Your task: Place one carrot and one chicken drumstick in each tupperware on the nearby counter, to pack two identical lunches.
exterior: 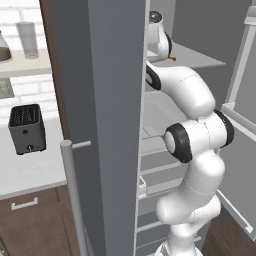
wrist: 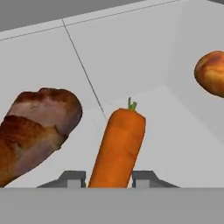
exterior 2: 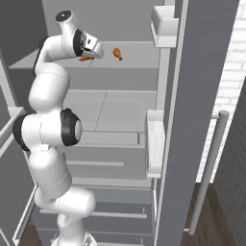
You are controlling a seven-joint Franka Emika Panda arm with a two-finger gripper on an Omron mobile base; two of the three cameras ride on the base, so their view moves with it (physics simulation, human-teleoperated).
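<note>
Carrot (wrist: 118, 146), a smooth orange tapered stick with a small green stub at its thick end, stands between the two dark finger tips in the hand view, its narrow end running down between them and its crown pointing toward 12 o'clock. The gripper (wrist: 109, 179) has its tips close against the carrot's two sides, pinching it. In the right base view the same carrot (exterior 2: 84, 58) is hidden behind the gripper (exterior 2: 93, 54), on the pale grey upper shelf (exterior 2: 139, 55) of the open refrigerator.

At 9 o'clock from the carrot in the hand view lies a chicken drumstick (wrist: 37, 131), a lumpy reddish-brown piece with a mottled, roasted-looking skin and a thick rounded end. A second chicken drumstick (wrist: 211, 72), golden-brown and glossy, sits at about 2 o'clock, cut by the picture's edge; in the right base view it (exterior 2: 116, 53) lies on the same shelf, a little apart from the gripper at 3 o'clock.

The shelf and the refrigerator's inner walls are flat, matte, pale grey. The refrigerator door (exterior: 107, 115) is a tall slab of brushed dark grey with a round silver bar handle (exterior: 72, 195). In the left base view, at 9 o'clock from the door, a boxy dark grey toaster (exterior: 27, 128) stands on the pale counter (exterior: 30, 172).
</note>
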